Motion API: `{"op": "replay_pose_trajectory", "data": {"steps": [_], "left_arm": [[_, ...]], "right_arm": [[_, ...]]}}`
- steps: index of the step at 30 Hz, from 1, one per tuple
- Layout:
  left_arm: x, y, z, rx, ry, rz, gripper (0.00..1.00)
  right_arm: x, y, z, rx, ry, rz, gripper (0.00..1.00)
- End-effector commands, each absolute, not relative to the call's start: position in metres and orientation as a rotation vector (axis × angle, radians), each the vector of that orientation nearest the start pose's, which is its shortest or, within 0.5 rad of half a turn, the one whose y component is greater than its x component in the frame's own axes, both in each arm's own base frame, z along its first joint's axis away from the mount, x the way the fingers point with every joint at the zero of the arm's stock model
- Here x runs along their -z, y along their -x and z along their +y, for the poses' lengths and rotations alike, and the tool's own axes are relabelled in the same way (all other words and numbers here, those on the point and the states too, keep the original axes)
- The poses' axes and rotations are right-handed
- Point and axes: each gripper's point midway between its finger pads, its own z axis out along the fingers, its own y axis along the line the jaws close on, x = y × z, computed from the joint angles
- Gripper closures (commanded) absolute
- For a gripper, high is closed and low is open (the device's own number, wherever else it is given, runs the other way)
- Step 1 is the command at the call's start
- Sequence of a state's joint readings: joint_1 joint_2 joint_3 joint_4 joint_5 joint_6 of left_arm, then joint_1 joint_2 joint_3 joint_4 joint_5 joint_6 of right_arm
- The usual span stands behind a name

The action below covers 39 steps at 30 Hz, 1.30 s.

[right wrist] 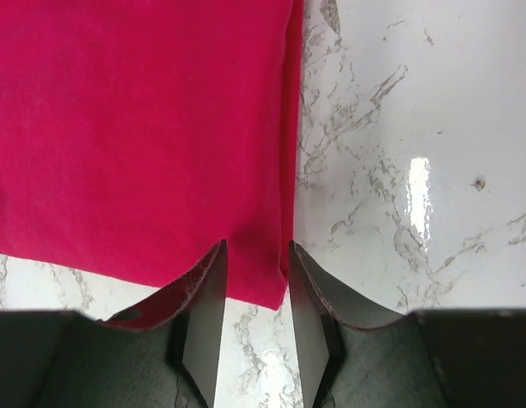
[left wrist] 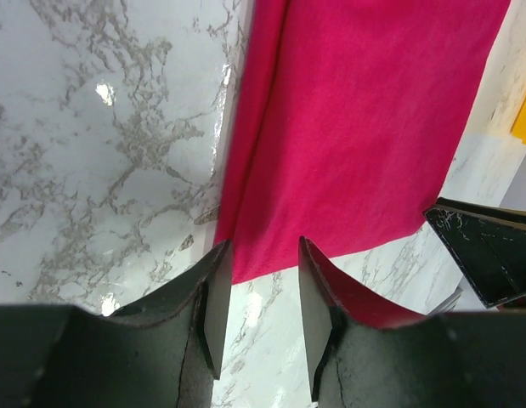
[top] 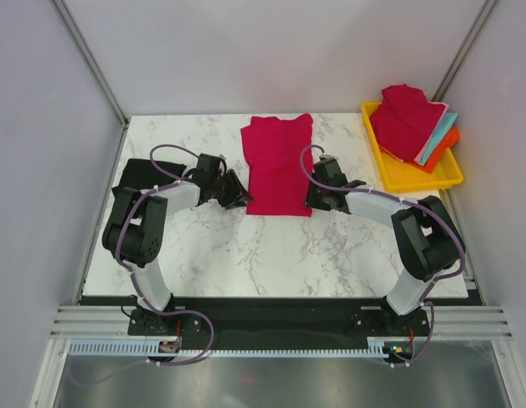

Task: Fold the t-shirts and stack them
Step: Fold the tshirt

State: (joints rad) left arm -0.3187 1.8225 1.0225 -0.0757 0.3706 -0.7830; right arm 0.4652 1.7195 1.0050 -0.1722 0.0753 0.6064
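A crimson t-shirt (top: 279, 166), folded into a long strip, lies flat at the middle back of the marble table. My left gripper (top: 240, 197) is open at its near left corner, and the shirt's hem (left wrist: 356, 127) sits just ahead of the fingertips. My right gripper (top: 316, 197) is open at the near right corner, with the shirt's corner (right wrist: 144, 127) lying between its fingertips. A black t-shirt (top: 137, 172) lies at the left edge, partly hidden by the left arm. More shirts lie heaped in the yellow tray: crimson (top: 404, 119) on top, then teal (top: 437, 140) and orange (top: 449, 143).
The yellow tray (top: 415, 180) stands at the back right of the table. Grey walls close in the table's left, right and back sides. The right gripper's black finger (left wrist: 488, 255) shows at the right of the left wrist view.
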Motion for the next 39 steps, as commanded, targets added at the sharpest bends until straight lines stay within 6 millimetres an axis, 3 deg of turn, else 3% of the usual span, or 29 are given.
{"op": "replay_pose_trajectory", "data": {"steps": [1,13,15,18,22,34,39], "left_arm": [[-0.050,-0.383,-0.224,0.905,0.343,2.531,0.56],[-0.043,-0.386,-0.227,0.886,0.332,2.552,0.64],[-0.042,-0.386,-0.226,0.887,0.335,2.555,0.70],[-0.043,-0.384,-0.227,0.889,0.331,2.555,0.98],[-0.046,-0.382,-0.227,0.897,0.326,2.554,0.98],[-0.064,-0.366,-0.219,0.888,0.311,2.522,0.98],[-0.060,-0.355,-0.213,0.876,0.325,2.527,0.98]], "right_arm": [[-0.058,-0.386,0.196,-0.354,-0.229,2.414,0.58],[-0.041,-0.393,0.196,-0.310,-0.218,2.450,0.67],[-0.041,-0.393,0.196,-0.312,-0.218,2.451,0.73],[-0.044,-0.391,0.197,-0.322,-0.215,2.451,0.84],[-0.048,-0.389,0.198,-0.344,-0.218,2.448,1.00],[-0.070,-0.381,0.192,-0.363,-0.229,2.393,1.00],[-0.078,-0.369,0.185,-0.378,-0.237,2.359,1.00]]}}
